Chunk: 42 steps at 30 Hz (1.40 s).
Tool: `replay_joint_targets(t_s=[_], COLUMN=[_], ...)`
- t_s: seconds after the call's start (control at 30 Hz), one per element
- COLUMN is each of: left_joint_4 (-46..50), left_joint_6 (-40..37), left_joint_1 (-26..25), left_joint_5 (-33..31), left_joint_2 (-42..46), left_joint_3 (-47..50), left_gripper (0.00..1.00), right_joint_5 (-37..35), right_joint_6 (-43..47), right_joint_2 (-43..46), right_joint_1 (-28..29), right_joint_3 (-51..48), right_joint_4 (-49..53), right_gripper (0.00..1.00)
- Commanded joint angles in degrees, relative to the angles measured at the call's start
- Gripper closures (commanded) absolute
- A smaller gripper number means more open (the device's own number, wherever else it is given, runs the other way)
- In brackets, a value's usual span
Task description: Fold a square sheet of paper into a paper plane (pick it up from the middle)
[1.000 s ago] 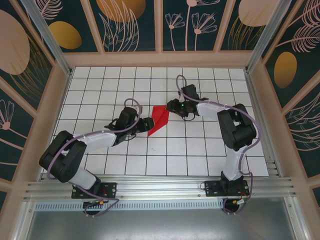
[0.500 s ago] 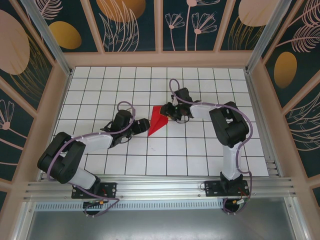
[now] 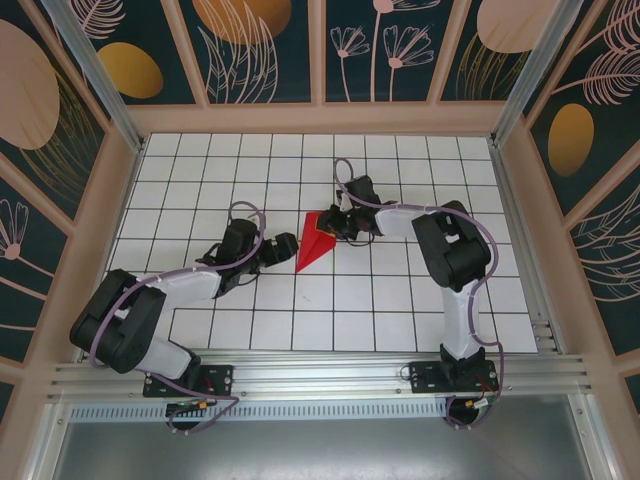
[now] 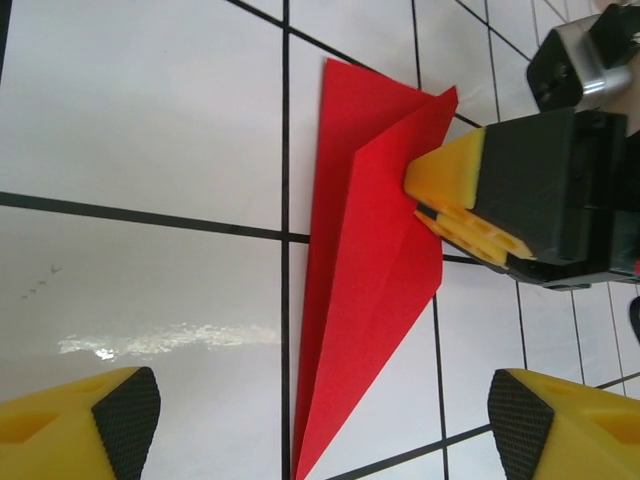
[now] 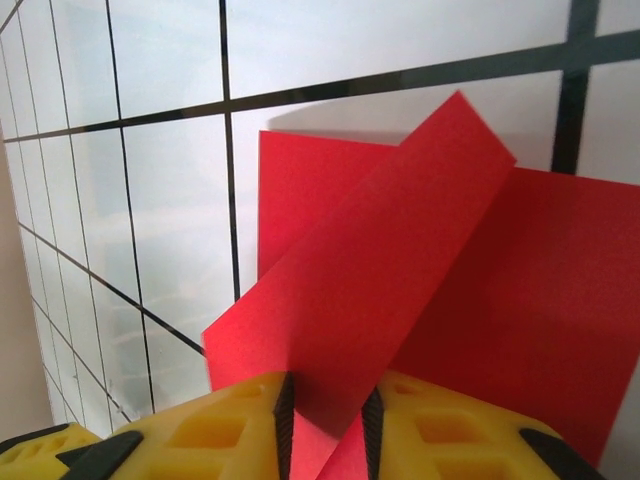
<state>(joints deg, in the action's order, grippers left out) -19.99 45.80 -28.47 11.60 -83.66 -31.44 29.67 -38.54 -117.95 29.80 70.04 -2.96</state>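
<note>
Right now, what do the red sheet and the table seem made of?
Red sheet: thin matte paper, most likely; it holds sharp creases, and one flap stands up, between the right claw's closing fingers. Table: probably glossy white tile or laminate with dark grid lines; a light glare reflects on it.

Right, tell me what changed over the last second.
The left gripper opened wide and drew back a little from the red paper. The right gripper slid left onto the paper and is still closing on its raised flap. The paper itself barely shifted and is still a folded wedge.
</note>
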Motion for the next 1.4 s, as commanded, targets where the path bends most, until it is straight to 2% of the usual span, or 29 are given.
replay_joint_targets(t_s=[0.0,0.2,0.3,0.5,0.77,1.0,1.13,1.37], left_joint_4=[-2.31,-5.43,-7.90,-18.20,-31.12,-35.13,-40.27,-40.79], left_joint_6=[1.02,2.29,3.59,9.71,16.13,16.96,19.83,20.43], left_joint_1=[0.86,2.76,4.06,7.61,8.25,8.25,8.23,8.25], left_joint_5=[2.30,6.37,9.76,19.96,28.97,31.08,32.35,32.70], left_joint_2=[1.77,3.28,3.87,5.19,5.17,4.00,2.43,0.50], left_joint_3=[1.41,3.38,4.31,6.88,7.19,6.47,6.90,6.58], left_gripper=[0.11,0.05,0.01,0.01,0.02,0.01,0.01,0.04], right_joint_5=[2.14,2.44,3.15,8.46,15.73,21.94,23.17,24.49], right_joint_6=[-1.08,-1.56,-2.18,-3.97,-8.13,-14.55,-16.39,-19.06], right_joint_2=[-0.99,1.55,4.60,11.94,17.47,19.10,19.43,19.19], right_joint_1=[0.60,0.78,0.64,-0.43,-0.93,-0.88,-0.71,-0.19], right_joint_3=[1.00,-1.43,-4.08,-8.99,-9.61,-9.64,-9.48,-8.87], right_joint_4=[-3.68,-8.81,-12.91,-20.87,-24.55,-30.10,-31.77,-34.20], right_gripper=[0.78,1.00,1.00,1.00,1.00,1.00,1.00,1.00])
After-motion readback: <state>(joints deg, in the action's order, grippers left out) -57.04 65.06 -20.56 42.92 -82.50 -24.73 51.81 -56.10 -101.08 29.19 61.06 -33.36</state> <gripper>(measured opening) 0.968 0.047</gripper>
